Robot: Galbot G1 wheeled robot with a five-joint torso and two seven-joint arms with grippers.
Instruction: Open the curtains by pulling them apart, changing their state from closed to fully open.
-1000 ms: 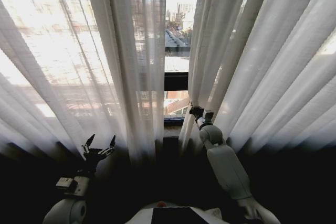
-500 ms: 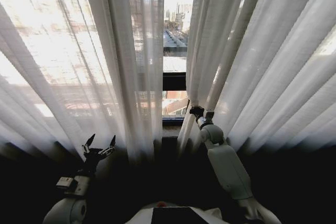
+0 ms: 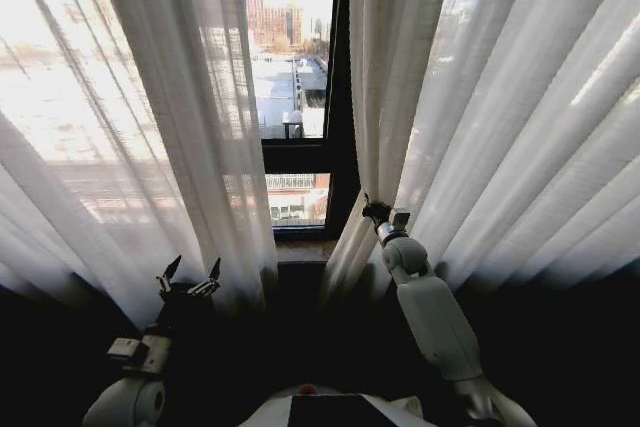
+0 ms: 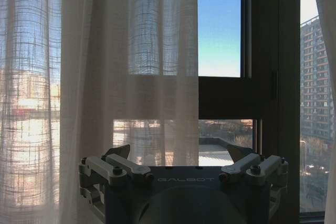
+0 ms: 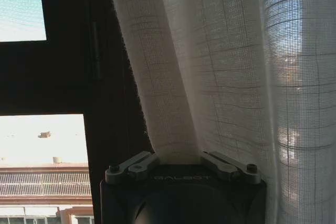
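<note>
The curtains (image 3: 150, 117) hang across the whole window ahead of the robot as two sheer pleated panels, the left panel (image 4: 131, 72) and the right panel (image 3: 500, 117), with a gap between them that exposes the dark window frame (image 3: 340, 147) and the city beyond; judged from this, the task is partly done, since the gap is narrow and both panels cover most of the glass. The right tool (image 3: 378, 213), raised at the inner edge of the right panel, is pinching a fold of that fabric, which in the right wrist view (image 5: 181, 157) runs straight up from between the closed jaws. The left tool (image 3: 188, 277) sits low in front of the hem of the left panel, its fingers (image 4: 118, 153) spread and holding nothing, the fabric well apart from it. Against the head view of half a second ago, the whole scene has shifted, so the camera has moved; even so, the gap reads wider and the vertical frame bar is now bare. The right tool keeps its pinch at about the same place in the picture, and the left tool is unchanged.
</note>
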